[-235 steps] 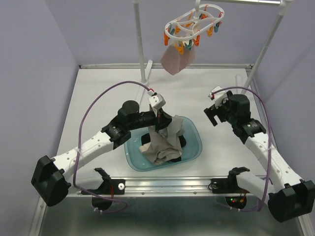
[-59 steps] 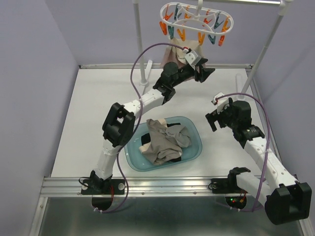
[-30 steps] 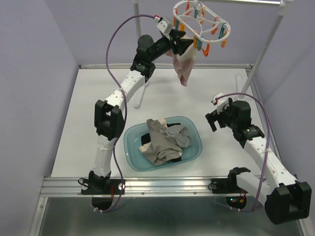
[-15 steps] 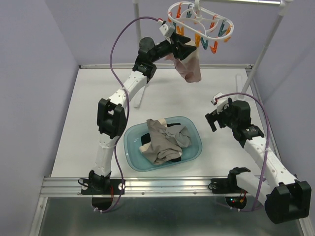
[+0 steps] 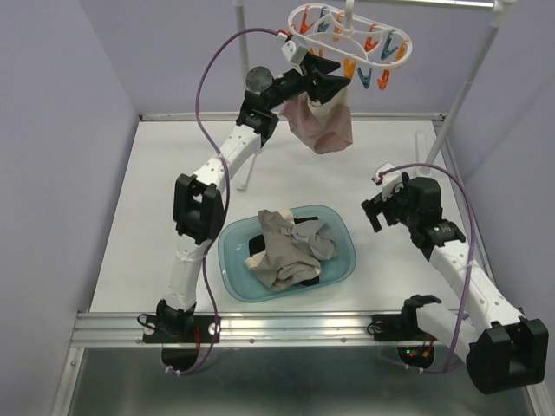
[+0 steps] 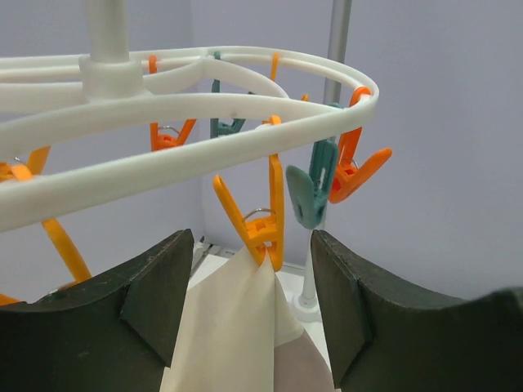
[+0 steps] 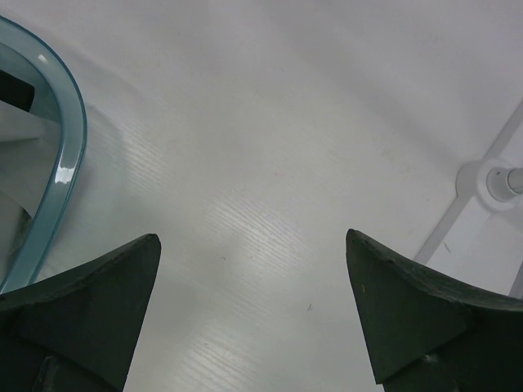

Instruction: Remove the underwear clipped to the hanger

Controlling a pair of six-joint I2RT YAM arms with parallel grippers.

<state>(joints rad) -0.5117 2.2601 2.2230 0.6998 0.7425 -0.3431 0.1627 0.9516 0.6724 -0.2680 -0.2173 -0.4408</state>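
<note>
The white hanger point(image 5: 342, 30) hangs at the top from the rack, with orange and teal clothespins. One pale pink underwear point(image 5: 323, 123) still dangles from it. In the left wrist view an orange clothespin point(image 6: 263, 222) under the hanger ring point(image 6: 204, 106) pinches the cloth's top edge point(image 6: 233, 327). My left gripper point(image 5: 336, 87) point(image 6: 252, 237) is raised to that pin, open, one finger on each side of the cloth without pressing it. Beige, grey and black underwear point(image 5: 290, 247) lie in the basin. My right gripper point(image 5: 373, 215) point(image 7: 252, 238) hovers open over bare table.
A translucent teal basin point(image 5: 342, 260) sits mid-table; its rim point(image 7: 57, 163) shows left of the right gripper. White rack poles stand at the back left point(image 5: 247, 78) and right point(image 5: 468, 78), with a pole foot point(image 7: 498, 181) near the right gripper.
The hanger has swung left and levelled. The pink underwear has swung and now hangs wider and lower. My left gripper moved up and across to the ring. The right arm stayed still.
</note>
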